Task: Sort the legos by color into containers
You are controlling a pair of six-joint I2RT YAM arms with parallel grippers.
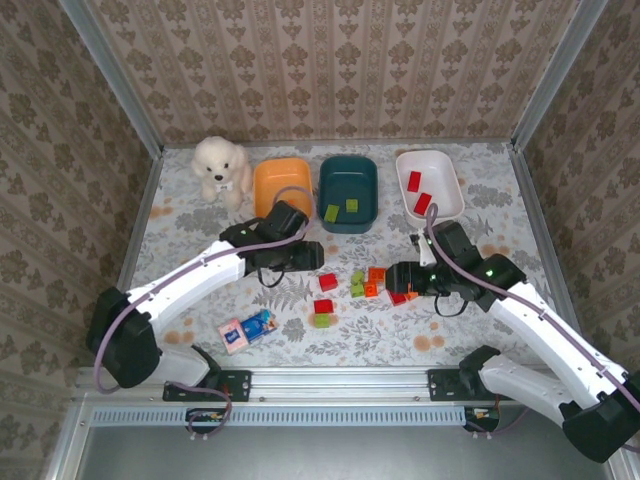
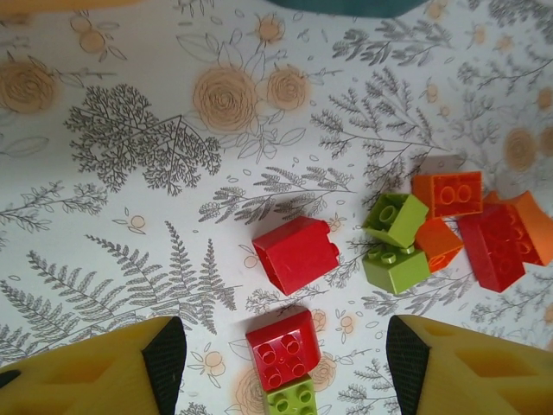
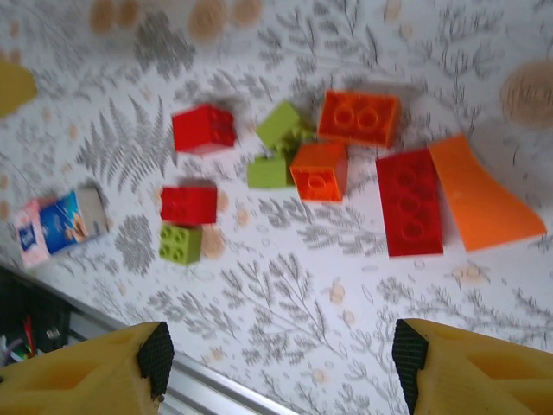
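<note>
Both pincers, left [image 2: 285, 367] and right [image 3: 276, 367], are part open, empty. Red lego [image 2: 295, 253] just ahead of left: light, rigid, slick; pinch its flat sides.

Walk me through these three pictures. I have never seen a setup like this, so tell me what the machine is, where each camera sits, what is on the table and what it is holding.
These are two robot arms bolted at the table's near edge.

The overhead picture looks down from behind them: the left gripper and right gripper reach toward a cluster of loose legos.

At the back stand an orange tub, a teal tub with two green bricks and a white tub with two red ones, beside a plush dog. A pink-and-blue packet lies near the front.

The other two pictures come from wrist cameras; the yellow shapes are each gripper's fingers. Both grippers are open and hold nothing.
</note>
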